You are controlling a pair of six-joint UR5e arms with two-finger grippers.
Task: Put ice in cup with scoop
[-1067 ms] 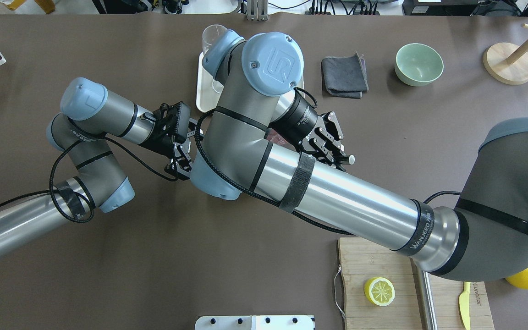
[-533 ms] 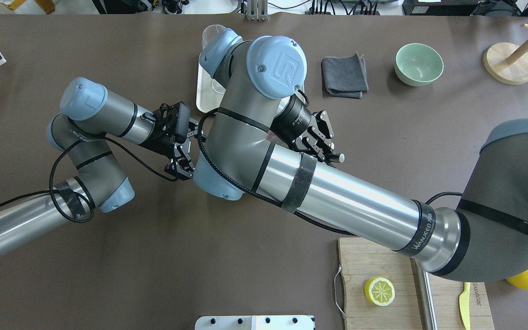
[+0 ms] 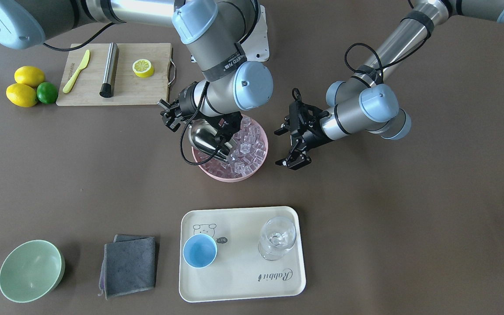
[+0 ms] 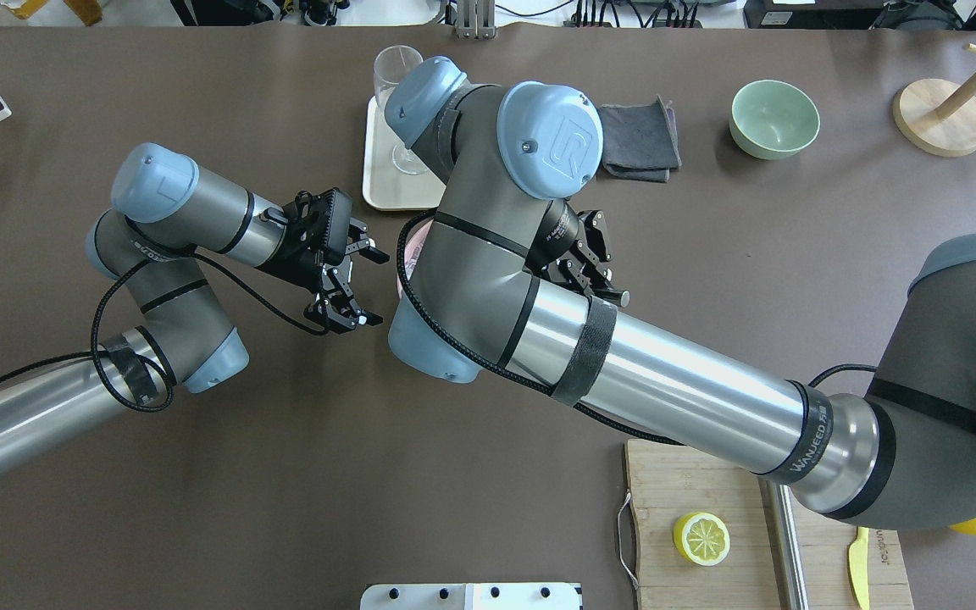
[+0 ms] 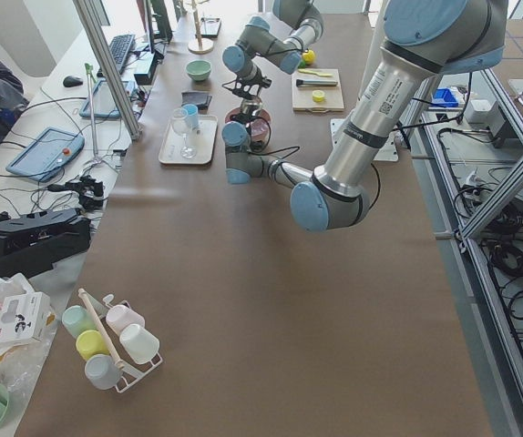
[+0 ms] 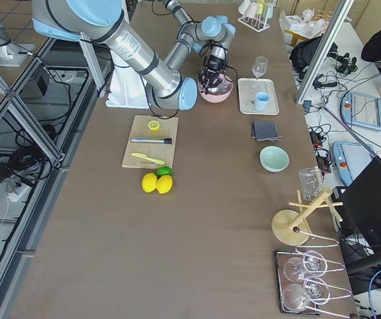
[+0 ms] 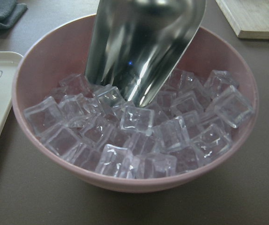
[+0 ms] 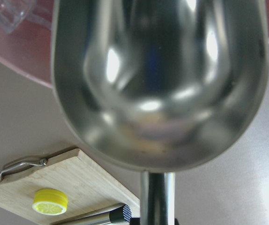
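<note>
Right gripper clamps scoop | tray: "Rabbit" | right arm band: "WANJEED"

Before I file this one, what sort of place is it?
Probably a robotics lab staged as a drinks counter: aluminium framing, a control tablet, and a cutting board with a lemon half.

A robotics lab; aluminium framing, a keyboard, a teach pendant and loose cables flank the table.

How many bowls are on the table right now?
2. The pink bowl, filled with ice, sits mid-table between the tray and the robot; the pale green bowl stands empty beside the grey cloth. I see no others.
</note>
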